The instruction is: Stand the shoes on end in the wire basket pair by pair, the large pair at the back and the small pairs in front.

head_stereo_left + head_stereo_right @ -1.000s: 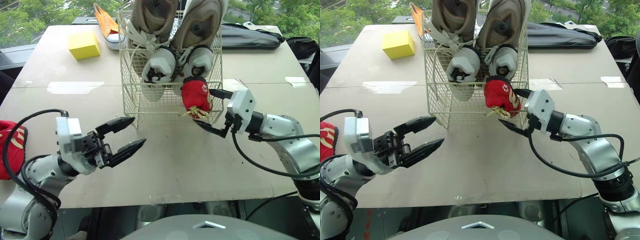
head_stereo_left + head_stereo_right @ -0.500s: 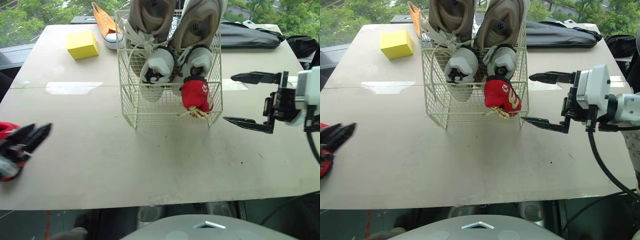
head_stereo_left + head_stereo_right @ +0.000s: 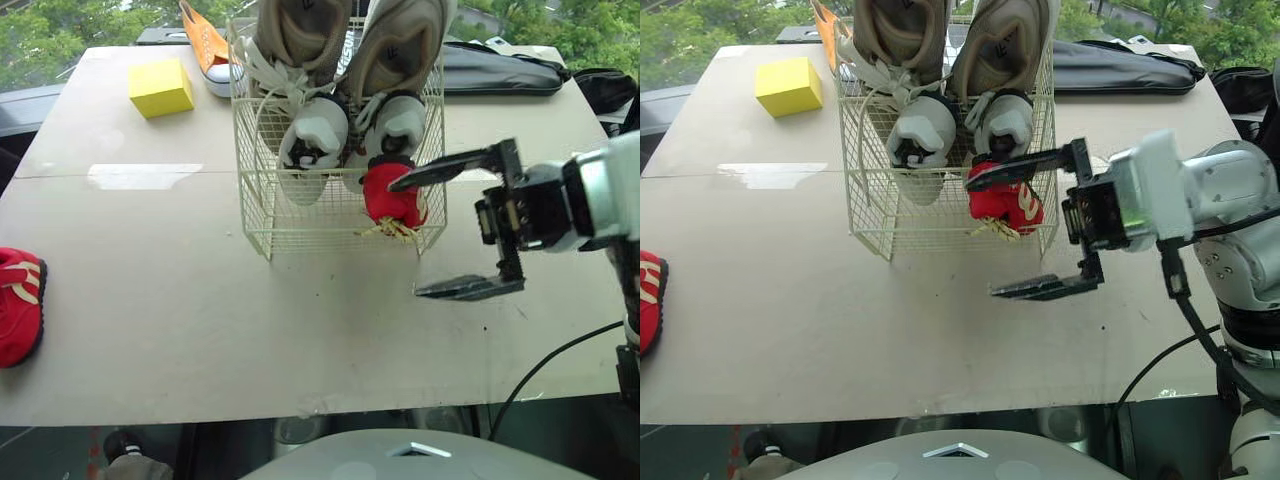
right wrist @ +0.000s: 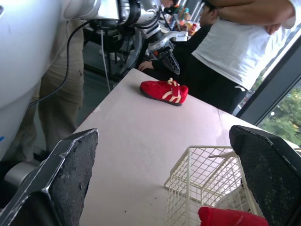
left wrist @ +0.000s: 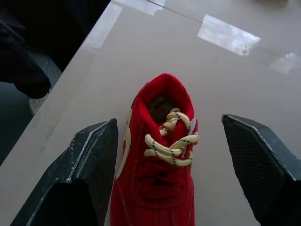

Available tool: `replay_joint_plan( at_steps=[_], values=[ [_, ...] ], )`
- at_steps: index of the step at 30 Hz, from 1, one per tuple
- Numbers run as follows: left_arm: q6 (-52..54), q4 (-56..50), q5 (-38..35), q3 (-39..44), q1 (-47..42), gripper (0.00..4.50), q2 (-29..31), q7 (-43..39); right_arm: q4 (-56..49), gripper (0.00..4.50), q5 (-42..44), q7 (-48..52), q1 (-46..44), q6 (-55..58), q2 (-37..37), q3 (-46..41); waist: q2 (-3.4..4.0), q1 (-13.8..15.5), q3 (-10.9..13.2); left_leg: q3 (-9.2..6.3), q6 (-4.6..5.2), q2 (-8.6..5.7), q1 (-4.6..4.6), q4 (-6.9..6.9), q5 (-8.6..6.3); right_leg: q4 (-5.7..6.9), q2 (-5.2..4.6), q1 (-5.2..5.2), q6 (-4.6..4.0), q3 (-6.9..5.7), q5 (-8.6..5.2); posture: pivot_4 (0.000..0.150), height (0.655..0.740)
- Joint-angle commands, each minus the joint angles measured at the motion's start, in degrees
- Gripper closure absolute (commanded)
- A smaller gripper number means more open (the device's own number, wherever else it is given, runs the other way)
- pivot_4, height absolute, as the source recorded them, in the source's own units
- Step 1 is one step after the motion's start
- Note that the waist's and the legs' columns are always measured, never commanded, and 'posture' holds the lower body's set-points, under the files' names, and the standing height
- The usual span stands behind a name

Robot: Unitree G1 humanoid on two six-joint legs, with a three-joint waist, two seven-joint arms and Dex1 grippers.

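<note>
jaws, left gripper (image 5: 168,120): spread wide and empty, one black finger on each side of the small red fabric shoe with cream laces (image 5: 160,188); no contact visible.
jaws, right gripper (image 3: 405,239): wide open and empty, centre right of frame, just in front of the cream wire basket (image 3: 255,215).
location: the loose shoe lies flat on the pale tabletop (image 3: 200,300) at the lower left edge of frame, well apart from the basket. its matching red shoe (image 3: 392,195) stands on end in the basket's front right corner, before the large grey-and-tan trainers (image 3: 300,40) at the back.
handling, judged: light; soft upper that yields to a squeeze, firmer sole. best gripped across the sides at mid-foot, clear of the laces, which could snag on the wire.
</note>
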Motion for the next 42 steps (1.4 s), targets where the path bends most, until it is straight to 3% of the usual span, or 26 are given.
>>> replay_joint_plan(
  at_steps=[1, 6, 13, 15, 19, 22, 32, 42],
  values=[
    [-5.73, 7.93, 5.84, -5.74, -3.18, 0.65, 2.85, -4.76, -3.37, 0.08, -1.21, -0.39, 1.39, -0.99, -0.23, -0.13, -0.08, 0.00, -0.03, 0.01, -0.01, 0.00, -0.01, -0.09, 0.01, -0.05, -0.03, -0.02, 0.00, -0.04, 0.00, 0.150, 0.7400],
    [-10.96, 14.61, 12.29, -13.74, -9.59, 0.65, 1.28, -6.51, -5.74, 0.08, 1.48, -3.44, 2.73, 2.38, -0.81, -2.01, -0.37, 0.02, -0.21, 0.08, -0.03, -0.03, -0.62, -0.05, 0.03, 0.17, -0.16, -0.74, 0.00, -0.03, 0.03, 0.150, 0.7400],
    [-10.35, 17.32, 16.31, -20.54, -18.77, 0.65, -4.13, -13.38, -8.11, 0.08, 6.91, -6.28, 4.07, 7.36, -3.98, -5.89, -0.12, 0.69, -0.37, 0.12, 0.02, -0.17, -0.64, 0.00, 0.01, 0.27, -0.37, -0.76, 0.00, -0.08, 0.03, 0.150, 0.7400],
    [-10.06, 17.63, 16.55, -21.16, -19.85, 1.59, -5.50, -14.53, -8.55, 0.00, 8.09, -7.65, 3.75, 8.57, -4.41, -6.42, 0.13, 0.77, -0.52, 0.15, 0.21, -0.19, -0.60, 0.00, -0.09, 0.29, -0.41, -0.76, 0.00, -0.06, 0.03, 0.150, 0.7400],
    [-11.42, 17.62, 16.08, -20.93, -18.79, 2.98, -7.60, -15.56, -8.78, 0.00, 8.67, -9.14, 3.59, 9.58, -4.95, -7.07, 0.81, 0.64, -0.84, 0.18, 0.26, -0.16, -0.55, 0.00, -0.12, 0.37, -0.40, -0.77, 0.00, -0.03, 0.02, 0.150, 0.7400],
    [-11.26, 17.29, 14.88, -19.65, -17.94, 3.69, -8.04, -16.49, -9.18, 0.00, 9.07, -10.23, 3.79, 9.99, -4.86, -7.29, 1.09, 0.14, -1.02, 0.24, 0.28, -0.16, -0.48, -0.01, -0.12, 0.44, -0.40, -0.77, 0.00, 0.06, 0.02, 0.150, 0.7400],
    [-7.43, 11.70, 9.05, -14.07, -14.71, 3.78, -8.33, -20.84, -8.77, 0.00, 7.30, -12.78, 4.09, 9.68, -3.24, -6.02, 0.89, -0.03, -1.16, 0.25, 0.30, -0.15, -0.54, 0.03, -0.13, 0.40, -0.40, -0.77, 0.00, 0.05, 0.02, 0.150, 0.7400],
    [2.37, -9.18, 0.15, -3.58, -5.23, 3.81, -14.38, -16.55, -7.11, 0.00, 5.80, -13.27, 4.23, 9.35, -2.80, -6.64, 0.68, 0.22, -1.20, 0.23, 0.32, -0.15, -0.58, 0.05, -0.14, 0.39, -0.44, -0.77, -0.01, 0.02, 0.02, 0.150, 0.7400]
  ],
)
